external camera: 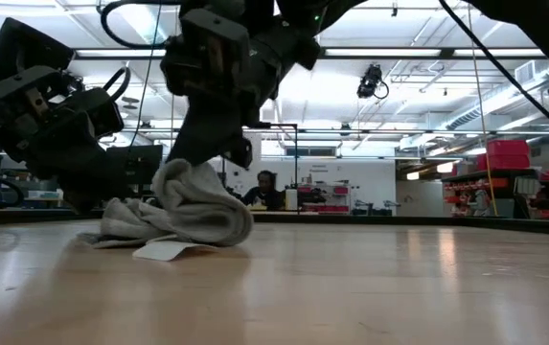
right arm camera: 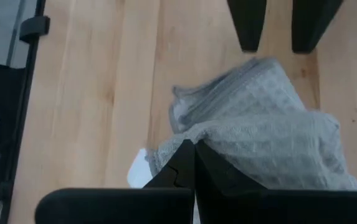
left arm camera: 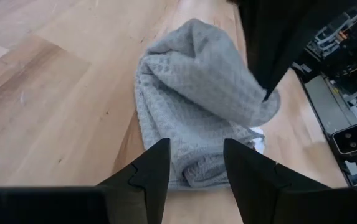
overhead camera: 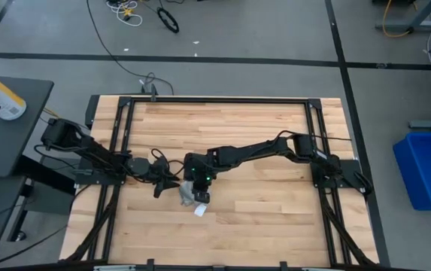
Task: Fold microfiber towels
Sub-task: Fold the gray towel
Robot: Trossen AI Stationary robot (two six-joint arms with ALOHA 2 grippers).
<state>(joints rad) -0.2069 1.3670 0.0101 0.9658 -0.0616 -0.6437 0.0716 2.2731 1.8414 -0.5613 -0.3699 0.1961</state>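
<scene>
High view: towel (overhead camera: 190,195) lies bunched mid-table (overhead camera: 260,226), right gripper (overhead camera: 197,197) pinching its fold, covering it. Left gripper (overhead camera: 171,183), jaws spread, sits just beside. White tag (overhead camera: 200,211) pokes out.

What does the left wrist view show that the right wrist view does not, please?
Only the left wrist view looks out between the left gripper's open fingers, just short of the towel. Only the right wrist view shows the right gripper shut on a raised fold of the towel. Both show the bunched towel on the wooden table.
</scene>
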